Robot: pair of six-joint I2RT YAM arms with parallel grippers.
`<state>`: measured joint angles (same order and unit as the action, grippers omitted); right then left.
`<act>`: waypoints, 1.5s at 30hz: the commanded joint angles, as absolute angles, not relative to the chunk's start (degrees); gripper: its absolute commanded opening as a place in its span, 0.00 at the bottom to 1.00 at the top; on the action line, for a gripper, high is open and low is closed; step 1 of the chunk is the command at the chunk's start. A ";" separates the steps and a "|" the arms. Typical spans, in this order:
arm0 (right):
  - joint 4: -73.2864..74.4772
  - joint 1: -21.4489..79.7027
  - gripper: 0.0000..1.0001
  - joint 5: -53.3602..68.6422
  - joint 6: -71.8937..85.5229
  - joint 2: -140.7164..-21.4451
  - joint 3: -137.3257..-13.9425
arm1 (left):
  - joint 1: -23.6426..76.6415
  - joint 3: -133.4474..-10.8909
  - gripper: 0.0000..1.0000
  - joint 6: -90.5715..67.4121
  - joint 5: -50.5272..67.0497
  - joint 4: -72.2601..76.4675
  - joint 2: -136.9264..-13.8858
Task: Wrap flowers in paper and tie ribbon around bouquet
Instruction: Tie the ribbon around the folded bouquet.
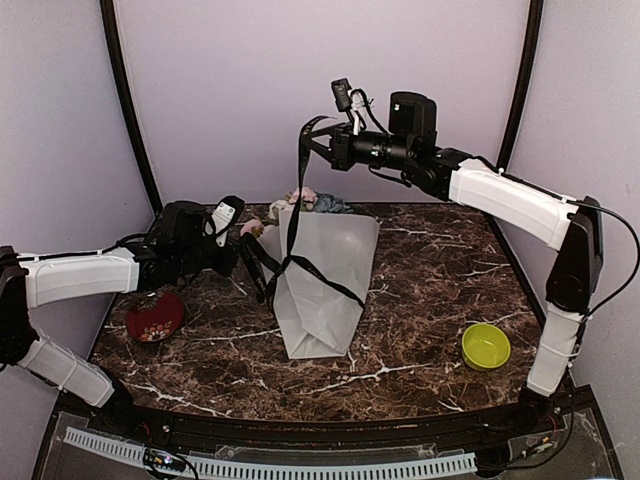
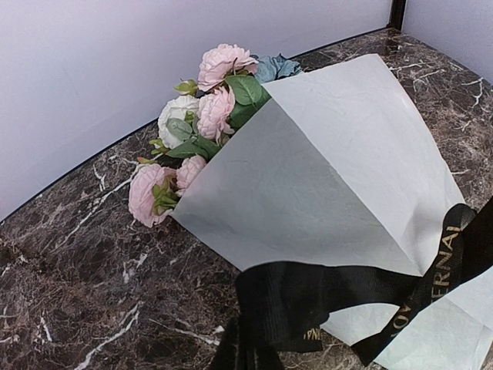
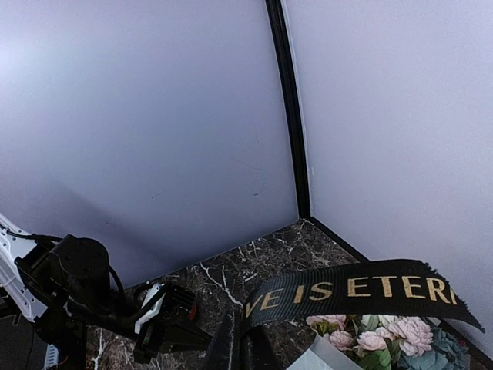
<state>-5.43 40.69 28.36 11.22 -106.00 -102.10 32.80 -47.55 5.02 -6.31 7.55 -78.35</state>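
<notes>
Right gripper (image 1: 312,140) is clamped on one end of the ribbon (image 1: 293,205), high above the table (image 1: 430,260). Left gripper (image 1: 258,272) is closed on the other end, just left of the bouquet (image 1: 325,285). The ribbon crosses the paper cone. Bare marble lies to the right, with a green bowl (image 1: 486,345) near the front edge.

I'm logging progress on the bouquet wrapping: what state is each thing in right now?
flowers: wrapped, blooms poking out of the paper.
paper: folded into a cone around them, lying flat.
ribbon: not knotted, crossing the paper, held by both grippers.
left gripper: shut on ribbon, low.
right gripper: shut on ribbon, raised.
green bowl: upright, looks empty.
red bowl: upright.
</notes>
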 commanded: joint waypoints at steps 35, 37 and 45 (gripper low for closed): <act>-10.22 -12.38 0.00 -3.39 33.76 -74.09 -28.77 | -3.71 -30.76 0.00 -32.22 -0.03 0.06 -73.48; -9.53 -13.99 0.00 -3.40 32.64 -73.89 -29.91 | -4.59 -30.65 0.00 -32.21 -1.11 -0.15 -72.18; -10.86 -15.43 0.00 -1.70 31.42 -78.93 -32.11 | -4.75 -30.86 0.00 -31.17 -2.12 -0.10 -70.48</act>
<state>-7.64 -13.41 2.96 32.56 -76.82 -30.74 -3.11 -30.98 -30.89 3.51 1.52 -72.03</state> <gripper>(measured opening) 0.004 0.005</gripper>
